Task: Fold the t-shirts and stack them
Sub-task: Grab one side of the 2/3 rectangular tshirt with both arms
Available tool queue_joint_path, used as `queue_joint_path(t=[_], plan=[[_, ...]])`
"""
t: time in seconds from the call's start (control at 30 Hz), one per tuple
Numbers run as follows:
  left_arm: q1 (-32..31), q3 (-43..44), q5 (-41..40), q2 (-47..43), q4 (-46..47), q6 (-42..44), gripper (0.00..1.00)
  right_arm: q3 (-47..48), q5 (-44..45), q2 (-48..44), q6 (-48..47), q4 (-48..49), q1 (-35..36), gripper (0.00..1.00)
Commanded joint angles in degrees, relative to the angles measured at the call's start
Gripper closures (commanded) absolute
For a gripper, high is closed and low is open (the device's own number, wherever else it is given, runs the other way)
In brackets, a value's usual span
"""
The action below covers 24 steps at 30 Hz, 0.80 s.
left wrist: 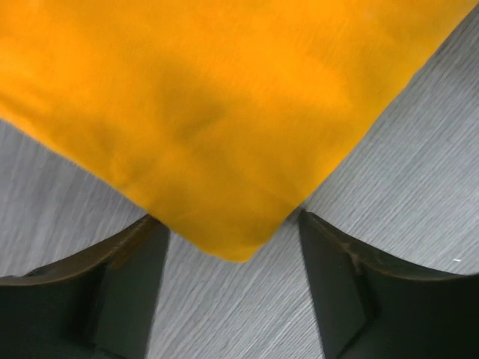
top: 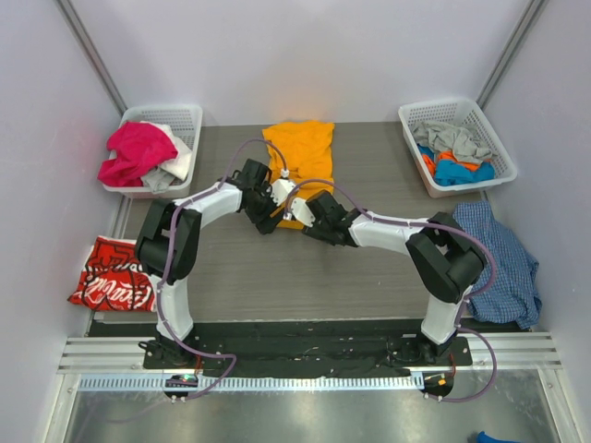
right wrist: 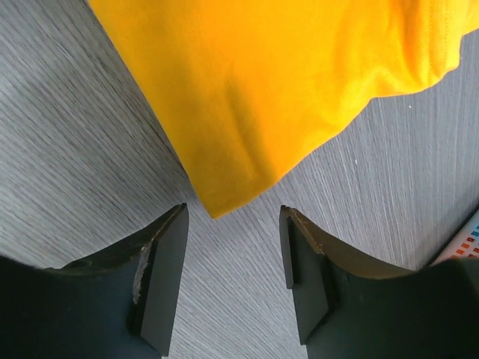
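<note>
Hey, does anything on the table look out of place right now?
Yes. A crumpled blue checked shirt hangs over the right edge of the table, and the red printed t-shirt overhangs its left edge. The orange t-shirt lies flat, far centre.

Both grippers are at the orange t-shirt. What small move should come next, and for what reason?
Probably ease both grippers forward a little and close them. The left gripper and the right gripper are open, and each has a near corner of the orange t-shirt at its fingertips, not yet pinched. Holding both corners would allow a fold.
</note>
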Motion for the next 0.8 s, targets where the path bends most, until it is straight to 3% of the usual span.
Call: queue_joint_path(t=[0.0, 0.17, 0.63, 0.73, 0.77], plan=[[0.3, 2.0, 1.9, 2.0, 2.7, -0.9, 0.31, 2.0, -0.9, 1.3, -0.2, 3.3, -0.2, 0.43], [0.8, 2.5, 1.5, 3.5, 2.6, -0.9, 0.44, 1.9, -0.7, 2.2, -0.5, 5.5, -0.6, 0.49], [1.5, 3.0, 1.5, 2.8, -0.6, 0.4, 0.45, 5.1, -1.3, 5.2, -1.1, 6.0, -0.6, 0.50], [1.5, 3.0, 1.6, 2.9, -0.7, 0.4, 0.51, 5.4, -1.1, 6.1, -1.3, 6.0, -0.7, 0.58], [1.5, 3.1, 1.6, 2.9, -0.8, 0.3, 0.53, 5.5, -1.0, 6.0, -1.4, 6.0, -0.7, 0.66]])
